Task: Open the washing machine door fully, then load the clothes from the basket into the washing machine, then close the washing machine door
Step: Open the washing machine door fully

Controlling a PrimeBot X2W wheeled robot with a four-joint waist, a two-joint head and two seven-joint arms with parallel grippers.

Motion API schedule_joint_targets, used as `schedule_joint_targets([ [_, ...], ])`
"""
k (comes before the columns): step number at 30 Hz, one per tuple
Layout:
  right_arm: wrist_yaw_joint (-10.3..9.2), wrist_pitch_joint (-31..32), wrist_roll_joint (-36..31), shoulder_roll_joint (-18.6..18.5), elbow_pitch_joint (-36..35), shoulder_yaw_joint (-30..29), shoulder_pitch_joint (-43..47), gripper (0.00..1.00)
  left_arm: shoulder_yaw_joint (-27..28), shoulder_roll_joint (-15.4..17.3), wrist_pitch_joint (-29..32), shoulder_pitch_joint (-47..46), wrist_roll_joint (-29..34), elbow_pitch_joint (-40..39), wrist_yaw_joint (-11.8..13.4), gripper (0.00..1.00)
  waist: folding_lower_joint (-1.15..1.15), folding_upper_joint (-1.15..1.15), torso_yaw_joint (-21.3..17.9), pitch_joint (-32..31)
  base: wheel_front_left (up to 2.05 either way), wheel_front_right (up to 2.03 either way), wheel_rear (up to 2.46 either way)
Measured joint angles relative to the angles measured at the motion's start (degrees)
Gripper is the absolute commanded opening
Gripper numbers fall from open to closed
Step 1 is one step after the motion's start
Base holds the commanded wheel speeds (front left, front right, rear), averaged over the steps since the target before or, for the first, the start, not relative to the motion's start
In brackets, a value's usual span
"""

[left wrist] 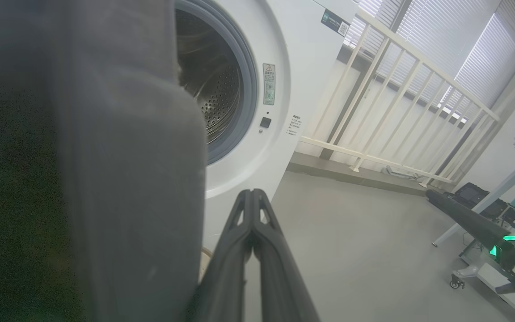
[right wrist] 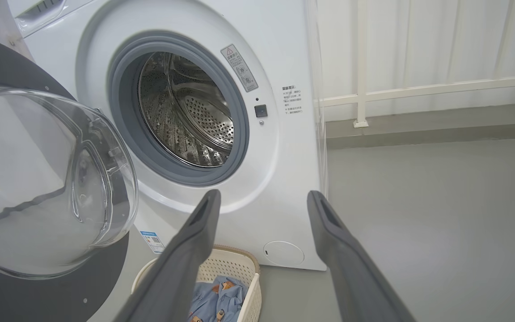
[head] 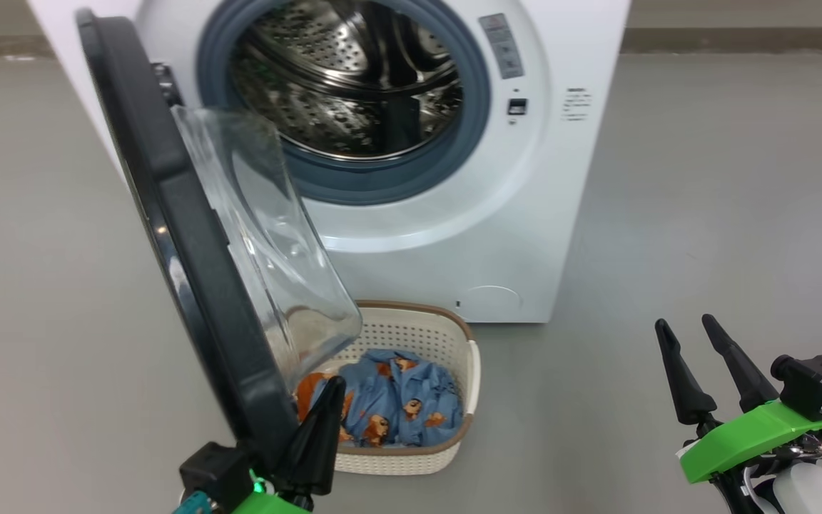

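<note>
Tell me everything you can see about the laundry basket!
The basket is small, cream plastic with tiny holes in its walls, a brown rim and a handle on its right side. It stands upright on the grey floor in front of the washing machine. Blue clothes with orange bears lie crumpled inside. The glass bulge of the open door hides its left side in the head view.

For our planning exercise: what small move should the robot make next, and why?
Probably push the washing machine door wider with the shut left end effector beside its edge: its glass overhangs the basket of clothes.
</note>
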Motion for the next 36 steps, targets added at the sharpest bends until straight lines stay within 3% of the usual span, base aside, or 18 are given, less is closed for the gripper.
schedule_joint_targets([
  [25, 0.0, 0.0, -0.08, 1.81, -0.34, -1.68, 0.65, 1.0, 4.75, 7.1, 8.49, 4.0, -1.53, -5.94, 6.71, 0.0, 0.0, 0.0, 12.74, -1.18, 0.0, 0.0, 0.0],
  [36, 0.0, 0.0, -0.1, 3.0, -0.58, -2.53, 0.66, 1.0, 8.44, 11.84, 12.14, -0.09, -3.18, -1.92, 6.5, 0.0, 0.0, 0.0, 17.03, -0.84, 0.0, 0.0, 0.0],
])
